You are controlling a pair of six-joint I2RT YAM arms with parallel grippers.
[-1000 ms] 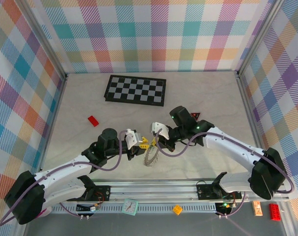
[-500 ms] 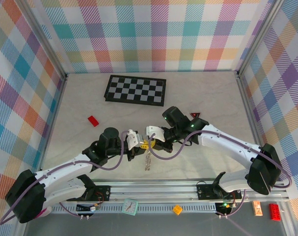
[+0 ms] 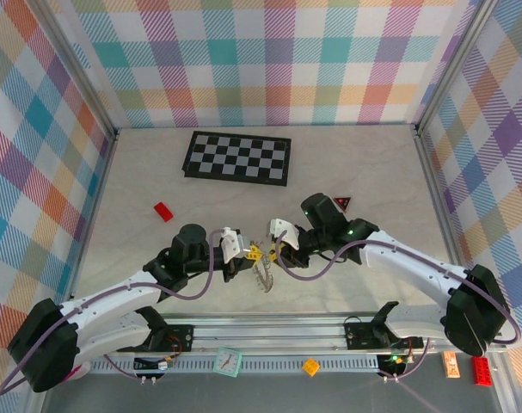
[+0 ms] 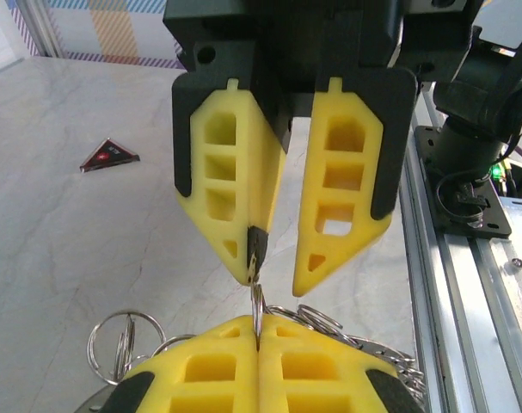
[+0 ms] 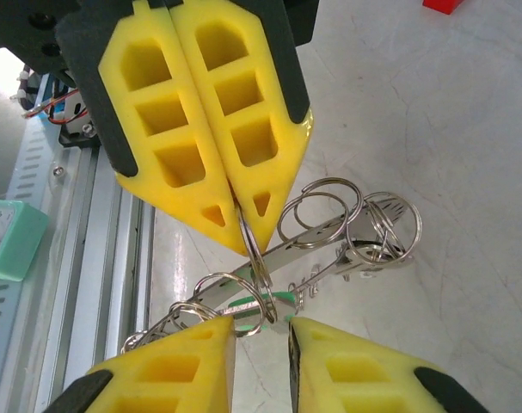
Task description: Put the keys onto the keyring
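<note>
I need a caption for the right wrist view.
Left gripper shut on a keyring loop; right gripper open, facing it.

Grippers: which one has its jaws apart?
The right gripper: its jaws stand apart. The left gripper is pinched shut on a wire loop of the keyring.

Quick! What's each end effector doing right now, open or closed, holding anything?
Left end effector: closed, pinching a wire loop of the keyring.
Right end effector: open, fingers apart.
</note>
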